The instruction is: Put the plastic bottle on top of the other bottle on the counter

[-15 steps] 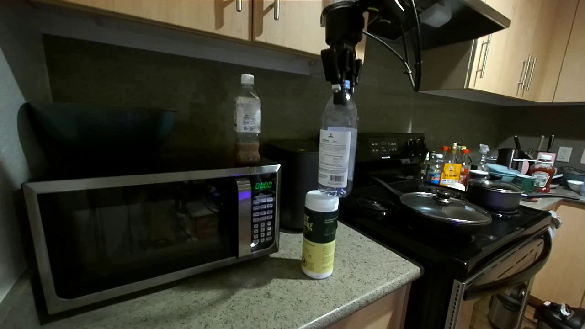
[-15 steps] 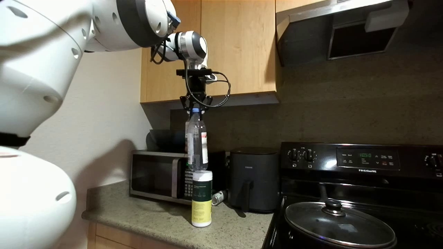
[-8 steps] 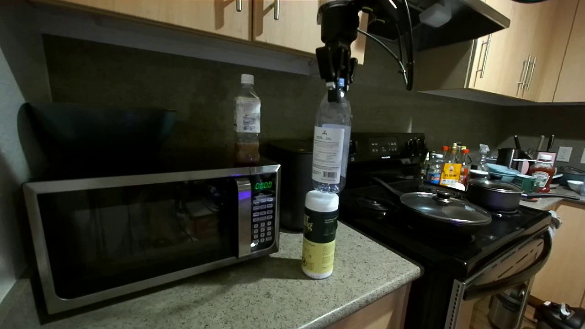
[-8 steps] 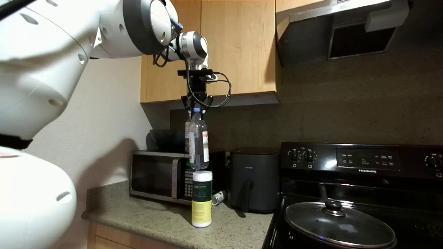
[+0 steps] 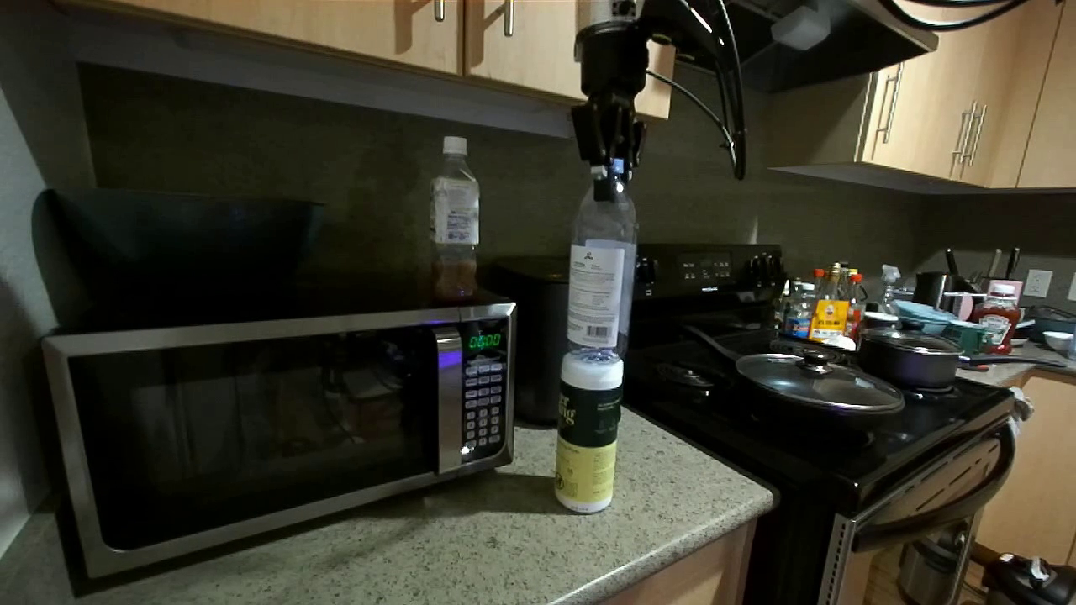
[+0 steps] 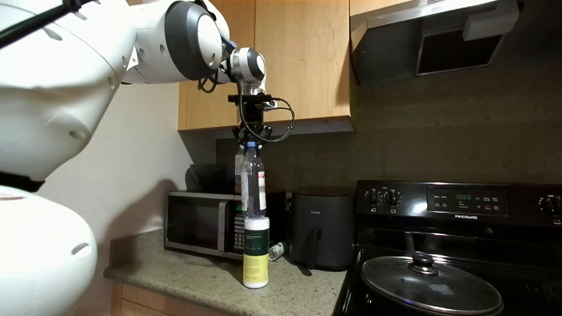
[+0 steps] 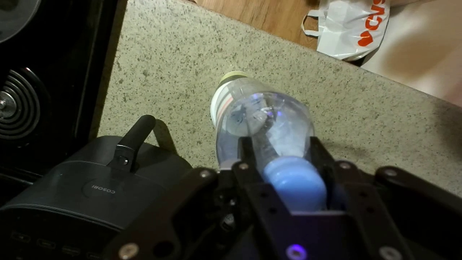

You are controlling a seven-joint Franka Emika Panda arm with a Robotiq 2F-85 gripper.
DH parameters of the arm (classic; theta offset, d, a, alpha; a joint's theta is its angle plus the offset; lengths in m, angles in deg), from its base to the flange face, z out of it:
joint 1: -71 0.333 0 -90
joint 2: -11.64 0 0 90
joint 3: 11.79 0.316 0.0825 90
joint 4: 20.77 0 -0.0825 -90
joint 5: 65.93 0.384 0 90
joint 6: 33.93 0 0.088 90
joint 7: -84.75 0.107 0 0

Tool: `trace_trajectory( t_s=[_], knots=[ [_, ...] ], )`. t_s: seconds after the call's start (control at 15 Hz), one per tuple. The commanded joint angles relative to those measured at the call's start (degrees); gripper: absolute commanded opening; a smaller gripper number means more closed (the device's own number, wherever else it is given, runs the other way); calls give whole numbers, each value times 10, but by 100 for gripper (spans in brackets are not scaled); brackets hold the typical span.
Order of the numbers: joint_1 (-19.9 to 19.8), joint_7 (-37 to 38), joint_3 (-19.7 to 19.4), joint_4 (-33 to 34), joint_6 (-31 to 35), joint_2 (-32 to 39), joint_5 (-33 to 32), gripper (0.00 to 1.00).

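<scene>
Plastic bottle (image 5: 600, 273), one, seemingly atop one canister (image 5: 589, 433)

We look at a kitchen: a glossy black stove (image 5: 807, 475) bearing a glass-lidded dark pan (image 5: 807, 391), a boxy silver-and-black microwave (image 5: 277, 437) on the speckled grey-beige stone-look counter (image 5: 504, 538), pale wooden cupboards (image 6: 307, 61) above.

In an exterior view, holds the bottle (image 5: 600, 294) upright by the neck in the down-pointing gripper (image 5: 612, 175). Has its base over the white-lidded canister (image 5: 588, 437), touching or just above; cannot tell which. Shows the canister upright on the counter (image 5: 403, 538), near the microwave (image 5: 252, 420). Shows a white-capped bottle (image 5: 455, 210) on the microwave, a pan (image 5: 803, 385) and a pot (image 5: 908, 361) on the stove (image 5: 933, 433).
</scene>
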Motion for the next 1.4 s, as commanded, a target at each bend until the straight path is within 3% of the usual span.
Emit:
trace_trajectory(
  t_s=[0.0, 1.27, 1.33],
  knots=[
    [0, -17, 1, 25, -19, 13, -5, 14],
    [0, -15, -7, 55, -28, 36, -10, 14],
    [1, -15, -7, 55, -29, 36, -12, 64]
  ],
)
